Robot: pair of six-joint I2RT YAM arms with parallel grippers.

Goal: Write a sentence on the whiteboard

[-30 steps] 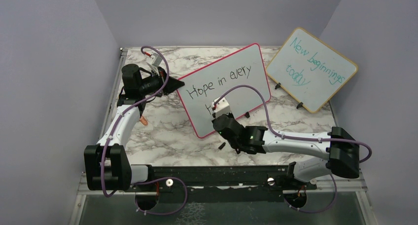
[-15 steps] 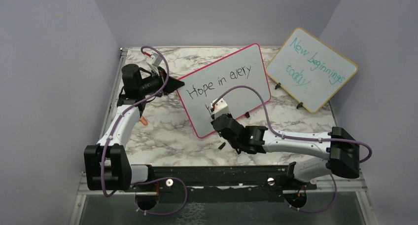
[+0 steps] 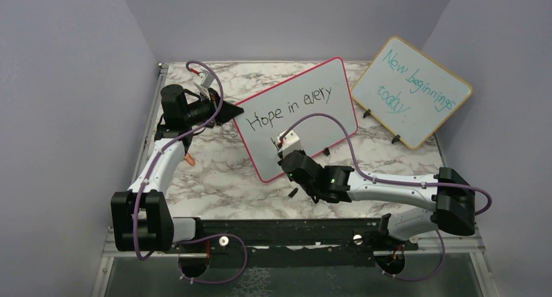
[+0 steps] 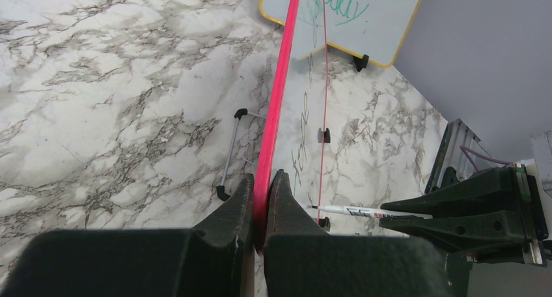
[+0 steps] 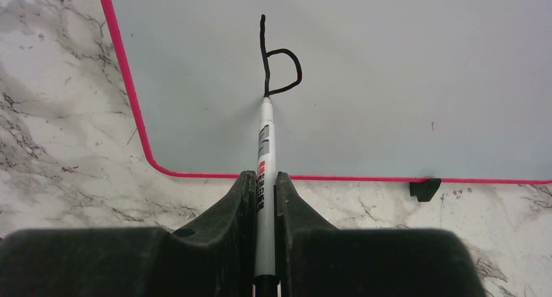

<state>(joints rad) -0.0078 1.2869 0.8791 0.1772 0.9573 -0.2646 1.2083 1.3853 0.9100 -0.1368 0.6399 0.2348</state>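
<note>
While the second line of the sentence was only begun, with "Hope in every" finished above and one letter shaped like a b drawn beneath it, the whiteboard was seen propped on its small black feet near the middle of the tabletop, leaned back and turned slantwise toward the right arm. Its pink-red frame was pinched at the left edge between the almost closed jaws of the left end effector, apparently so that the board would be steadied against the push of the pen. A white marker was clamped lengthwise in the narrow jaws of the right end effector, with its tip set on the board at the foot of the b. This in-line hold is judged to have been chosen so that strokes could be steered from the wrist. The rest of "breath" was judged to be left to write, for which light, even pressure would be needed. A wooden-framed board with teal writing was stood apart at the back right, out of the way.
</note>
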